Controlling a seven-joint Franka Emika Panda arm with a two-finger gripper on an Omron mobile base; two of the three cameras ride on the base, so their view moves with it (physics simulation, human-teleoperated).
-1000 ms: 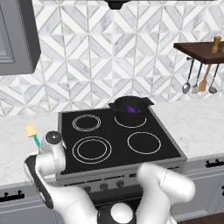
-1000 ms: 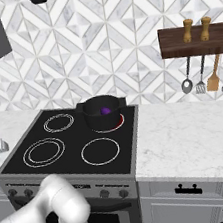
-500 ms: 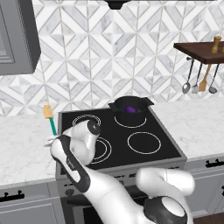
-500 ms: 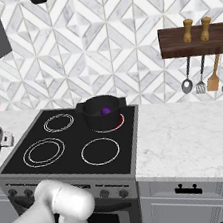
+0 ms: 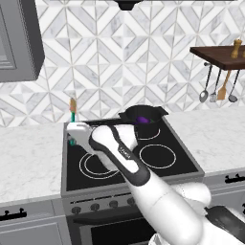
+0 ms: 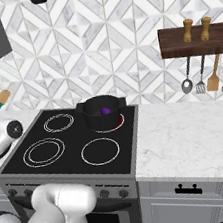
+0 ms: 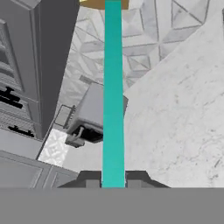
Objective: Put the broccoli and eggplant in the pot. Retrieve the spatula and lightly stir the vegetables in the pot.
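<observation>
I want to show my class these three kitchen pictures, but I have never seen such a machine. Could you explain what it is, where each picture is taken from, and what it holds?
This is a computer-rendered kitchen. The white shape is a robot arm on a base that can drive. Two pictures come from cameras on that base, behind the arm to its left and right. The third comes from a camera on the hand, looking along the gripper.

On the black stove stands a round black pot with something purple inside, probably the eggplant. Utensils hang under a wooden shelf.

The gripper is shut on a spatula, holding its teal handle with the yellow-orange blade pointing up, at the stove's left side.
</observation>
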